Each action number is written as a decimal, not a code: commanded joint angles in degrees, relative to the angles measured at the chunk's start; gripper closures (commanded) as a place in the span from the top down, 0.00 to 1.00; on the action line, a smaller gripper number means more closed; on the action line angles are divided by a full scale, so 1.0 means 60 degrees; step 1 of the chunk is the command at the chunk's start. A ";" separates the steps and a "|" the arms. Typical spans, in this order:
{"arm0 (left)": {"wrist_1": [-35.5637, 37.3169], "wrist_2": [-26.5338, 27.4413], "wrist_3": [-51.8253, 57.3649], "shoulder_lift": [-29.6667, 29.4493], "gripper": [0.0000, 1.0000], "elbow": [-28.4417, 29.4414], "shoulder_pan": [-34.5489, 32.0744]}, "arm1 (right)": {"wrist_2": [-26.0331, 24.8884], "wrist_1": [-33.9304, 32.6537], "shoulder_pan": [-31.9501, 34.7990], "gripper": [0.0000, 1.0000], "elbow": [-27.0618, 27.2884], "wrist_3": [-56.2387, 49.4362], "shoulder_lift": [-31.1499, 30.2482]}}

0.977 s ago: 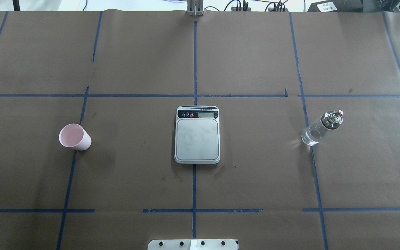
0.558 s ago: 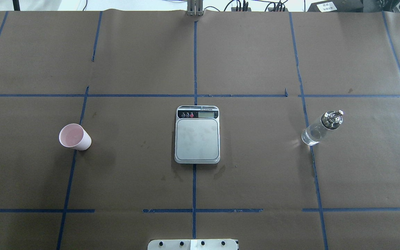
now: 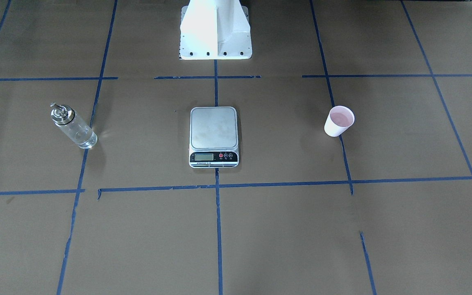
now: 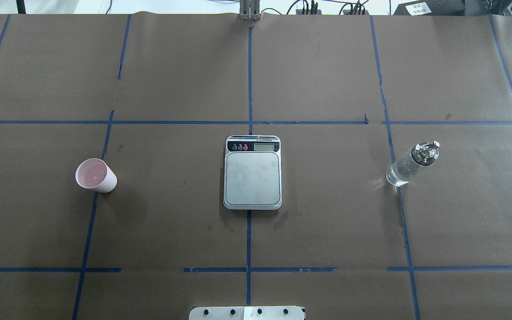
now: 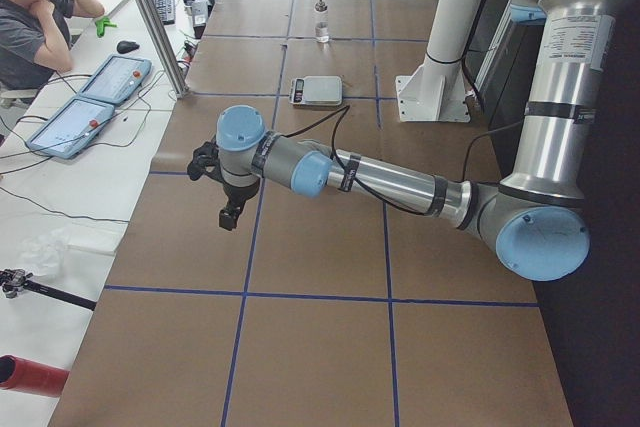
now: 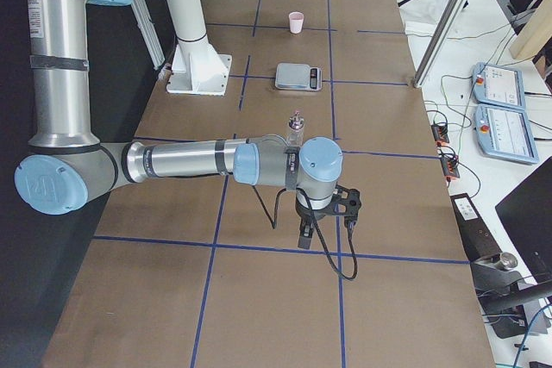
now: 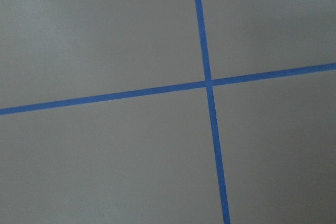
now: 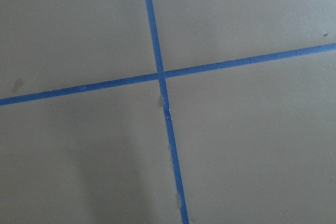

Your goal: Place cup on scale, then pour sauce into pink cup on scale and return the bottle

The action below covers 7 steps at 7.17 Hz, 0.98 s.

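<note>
Left hand (image 5: 230,215): hangs above the worktop (image 4: 327,222) at the robot's left end, fingers pointing down. It shows only in the left side view, so I cannot tell whether the fingers are apart or together. Nothing is seen in it.

Right hand (image 6: 305,234): hangs above the worktop at the robot's right end, fingers pointing down. It shows only in the right side view; its state likewise cannot be told.

Both wrist cameras show only brown paper and crossing blue tape lines (image 7: 208,83).

Cup (image 4: 96,175): upright on the worktop on the robot's left side, mouth up, well apart from the left hand and from the scale.

Scale (image 4: 252,172): flat at the centre of the worktop, platform bare, display edge away from the robot.

Bottle (image 4: 411,164): upright on the robot's right side, on a tape line, well apart from the scale. In the right side view it stands beyond the right arm's wrist, between the right hand and the scale, not touching the hand.
</note>
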 commanded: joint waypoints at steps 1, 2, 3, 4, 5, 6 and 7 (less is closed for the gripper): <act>-0.0088 -0.0605 -0.0625 -0.0547 1.00 -0.0156 0.0316 | -0.0027 -0.0034 -0.0214 1.00 -0.0076 0.0137 0.0733; -0.0262 -0.0842 -0.3196 -0.0547 1.00 -0.0533 0.0796 | 0.0074 0.0110 -0.0360 1.00 -0.0454 0.0139 0.0751; -0.1047 -0.0221 -0.5716 -0.0213 1.00 -0.1378 0.1801 | 0.0263 0.1025 -0.0362 1.00 -0.0617 0.0168 0.0591; -0.1722 0.0626 -0.7162 0.0298 1.00 -0.1836 0.2783 | 0.0280 0.1252 -0.0362 1.00 -0.0648 0.0298 0.0575; -0.2222 0.1316 -0.8874 0.0622 1.00 -0.2160 0.3663 | 0.0251 0.1254 -0.0362 1.00 -0.0677 0.0285 0.0676; -0.2227 0.2164 -0.9862 0.1147 1.00 -0.2830 0.4571 | 0.0308 0.1225 -0.0420 1.00 -0.0677 0.0271 0.0881; -0.2227 0.2811 -1.0452 0.1645 1.00 -0.3040 0.5232 | 0.0309 0.1225 -0.0522 1.00 -0.0634 0.0241 0.0941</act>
